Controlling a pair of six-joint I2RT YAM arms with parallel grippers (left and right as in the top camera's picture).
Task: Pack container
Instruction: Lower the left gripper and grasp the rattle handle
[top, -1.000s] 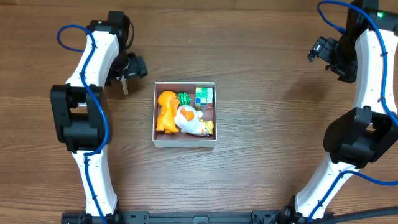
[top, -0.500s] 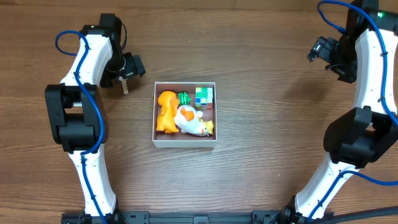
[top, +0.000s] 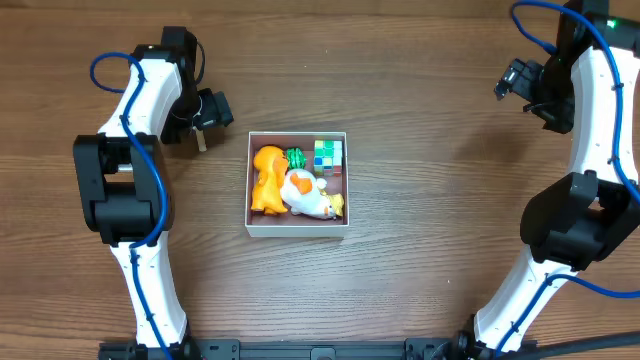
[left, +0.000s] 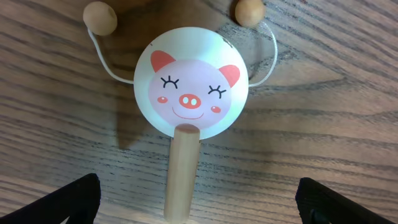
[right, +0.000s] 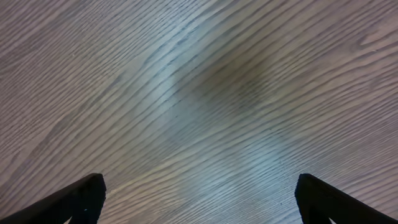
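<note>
The container (top: 297, 231), a shallow white box, sits mid-table and holds an orange dinosaur (top: 266, 177), a white and orange toy (top: 305, 194), a green toy (top: 295, 157) and a colour cube (top: 327, 154). A pig-faced rattle drum (left: 191, 92) with a wooden handle (left: 181, 174) lies on the table left of the box. Only its handle (top: 200, 139) shows in the overhead view. My left gripper (top: 205, 116) hangs over it, open, with the handle between the fingers (left: 196, 200) but not touched. My right gripper (top: 520, 82) is open and empty over bare wood (right: 199, 193) at the far right.
Two wooden beads (left: 99, 17) on thin strings lie beside the drum's head. The brown wooden table (top: 430, 200) lies all round the box.
My left arm has shifted a little back and to the left, with its gripper still over the drum's handle. The right arm and the box have not moved.
</note>
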